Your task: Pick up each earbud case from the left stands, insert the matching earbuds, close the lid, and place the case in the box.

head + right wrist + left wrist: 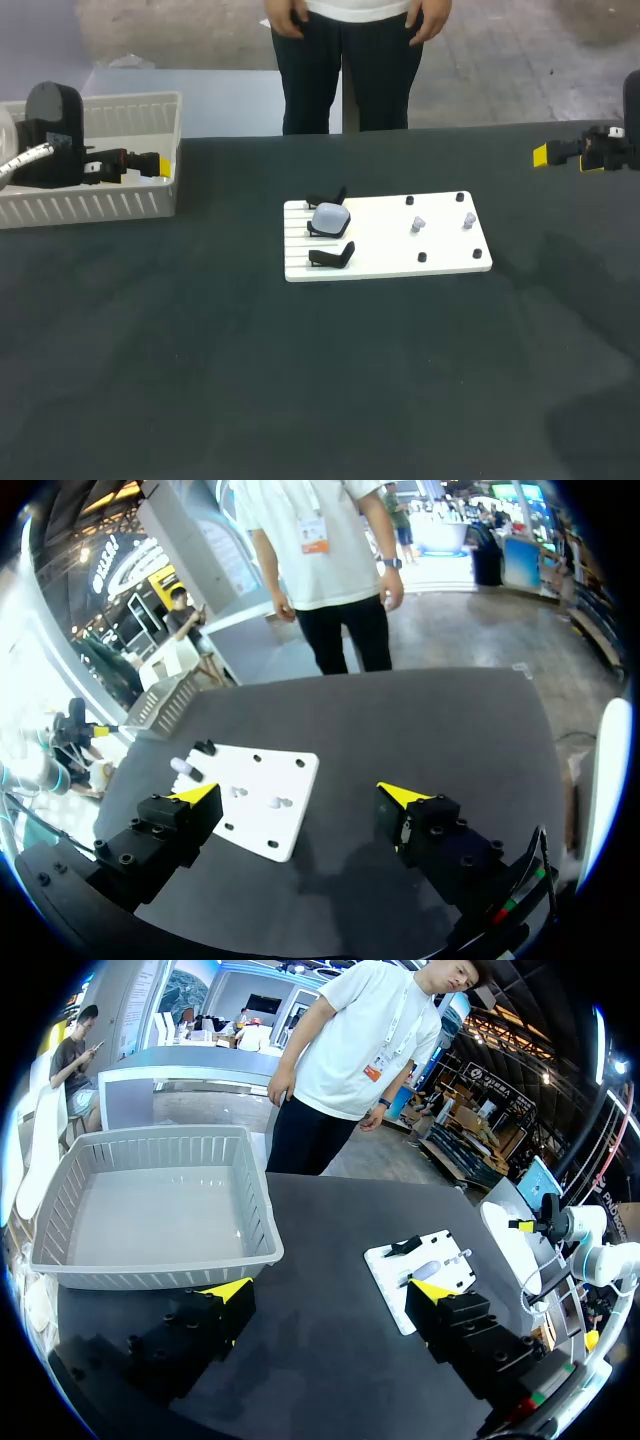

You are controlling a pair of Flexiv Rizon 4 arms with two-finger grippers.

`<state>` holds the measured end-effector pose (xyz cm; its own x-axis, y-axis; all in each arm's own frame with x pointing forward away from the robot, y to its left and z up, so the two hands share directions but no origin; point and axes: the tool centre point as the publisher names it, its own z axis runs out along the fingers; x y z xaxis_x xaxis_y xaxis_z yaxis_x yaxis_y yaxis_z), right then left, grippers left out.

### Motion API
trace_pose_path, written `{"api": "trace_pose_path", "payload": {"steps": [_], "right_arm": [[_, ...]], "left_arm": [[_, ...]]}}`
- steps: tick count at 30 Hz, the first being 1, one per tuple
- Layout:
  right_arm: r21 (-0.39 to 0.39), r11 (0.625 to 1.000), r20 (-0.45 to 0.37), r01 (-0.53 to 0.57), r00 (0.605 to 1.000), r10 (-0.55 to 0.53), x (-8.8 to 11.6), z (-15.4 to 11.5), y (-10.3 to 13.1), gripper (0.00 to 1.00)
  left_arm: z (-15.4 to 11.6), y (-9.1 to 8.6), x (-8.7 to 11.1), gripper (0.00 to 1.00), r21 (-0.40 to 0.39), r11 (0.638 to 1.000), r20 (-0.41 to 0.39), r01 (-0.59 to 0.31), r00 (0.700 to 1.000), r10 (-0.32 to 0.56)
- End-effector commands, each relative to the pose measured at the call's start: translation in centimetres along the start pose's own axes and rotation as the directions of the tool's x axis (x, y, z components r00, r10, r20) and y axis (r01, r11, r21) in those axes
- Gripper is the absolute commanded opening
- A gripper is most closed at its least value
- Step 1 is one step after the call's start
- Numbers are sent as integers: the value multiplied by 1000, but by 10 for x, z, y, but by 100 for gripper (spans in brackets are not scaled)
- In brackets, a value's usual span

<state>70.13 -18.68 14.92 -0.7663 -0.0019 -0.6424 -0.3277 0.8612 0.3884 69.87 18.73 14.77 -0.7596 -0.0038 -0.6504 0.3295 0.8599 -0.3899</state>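
A pale grey earbud case (330,218) rests, lid shut, on the black stands (333,256) at the left end of a white board (390,250). Two small earbuds (418,224) (468,219) stand on pegs at its right end. My left gripper (160,165) hangs open above the white basket (100,205), far left of the board. My right gripper (545,154) is open at the far right, above the table. The left wrist view has its gripper (330,1305) open, the basket (160,1210) ahead and the case (425,1270) ahead near one finger. The right wrist view's gripper (298,798) hangs open above bare table, right of the board (265,775).
The white slatted basket has nothing in it and stands at the table's back left corner. Dark tabletop (320,380) stretches in front of the board and on both sides of it.
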Motion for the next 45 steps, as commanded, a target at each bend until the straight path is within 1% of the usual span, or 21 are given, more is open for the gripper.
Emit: {"api": "trace_pose_path", "payload": {"steps": [1, 21, 23, 24, 25, 26, 27, 28, 29, 30, 31, 32, 34, 35, 36, 39, 40, 41, 42, 44, 45], "right_arm": [[6, 1000, 1, -1, 1000, 1, 0, 0, 1, 100], [6, 1000, 1, -1, 1000, 1, 0, 0, 1, 100], [6, 1000, 1, -1, 1000, 1, 0, 0, 1, 100], [6, 1000, 1, -1, 1000, 1, 0, 0, 1, 100], [6, 1000, 1, -1, 1000, 1, 0, 0, 1, 100], [6, 1000, 1, -1, 1000, 1, 0, 0, 1, 100], [6, 1000, 1, -1, 1000, 1, 0, 0, 1, 100], [6, 1000, 1, -1, 1000, 1, 0, 0, 1, 100], [6, 1000, 1, -1, 1000, 1, 0, 0, 1, 100], [6, 1000, 1, -1, 1000, 1, 0, 0, 1, 100], [6, 1000, 1, -1, 1000, 1, 0, 0, 1, 100], [6, 1000, 1, -1, 1000, 1, 0, 0, 1, 100], [6, 1000, 1, -1, 1000, 1, 0, 0, 1, 100], [6, 1000, 1, -1, 1000, 1, 0, 0, 1, 100], [6, 1000, 1, -1, 1000, 1, 0, 0, 1, 100], [6, 1000, 1, -1, 1000, 1, 0, 0, 1, 100], [6, 1000, 1, -1, 1000, 1, 0, 0, 1, 100], [6, 1000, 1, -1, 1000, 1, 0, 0, 1, 100], [6, 1000, 1, -1, 1000, 1, 0, 0, 1, 100], [6, 1000, 1, -1, 1000, 1, 0, 0, 1, 100], [6, 1000, 1, -1, 1000, 1, 0, 0, 1, 100]], "left_arm": [[0, -2, -2, 100, -11, 1000, -9, 2, 1000, -2], [0, -2, -2, 100, -11, 1000, -9, 2, 1000, -2], [3, -5, -4, 100, 113, 986, -26, -119, 992, 122], [4, -5, -5, 100, 166, 972, -15, -166, 985, 171], [6, -6, -6, 100, 180, 956, -33, -232, 970, 242], [8, -7, -6, 100, 210, 940, -7, -268, 961, 276], [9, -7, -7, 100, 245, 923, -5, -297, 951, 308], [11, -7, -7, 100, 260, 901, -1, -347, 933, 359], [13, -7, -8, 100, 268, 888, 12, -374, 923, 385], [16, -7, -9, 100, 309, 864, 9, -398, 909, 416], [18, -7, -10, 100, 324, 843, 32, -429, 896, 444], [20, -8, -9, 100, 335, 808, 45, -484, 865, 500], [22, -10, -7, 100, 400, 726, 107, -560, 815, 570], [23, -10, -6, 100, 415, 703, 113, -577, 800, 590], [25, -12, -5, 100, 416, 675, 124, -609, 773, 622], [26, -16, -3, 100, 454, 605, 181, -654, 733, 656], [25, -17, -2, 100, 461, 580, 199, -672, 715, 671], [25, -18, -2, 100, 465, 569, 208, -679, 708, 675], [24, -20, -1, 100, 472, 540, 236, -697, 690, 684], [23, -23, -1, 100, 484, 506, 280, -714, 674, 684], [22, -25, 0, 100, 494, 480, 306, -725, 661, 685]]}}
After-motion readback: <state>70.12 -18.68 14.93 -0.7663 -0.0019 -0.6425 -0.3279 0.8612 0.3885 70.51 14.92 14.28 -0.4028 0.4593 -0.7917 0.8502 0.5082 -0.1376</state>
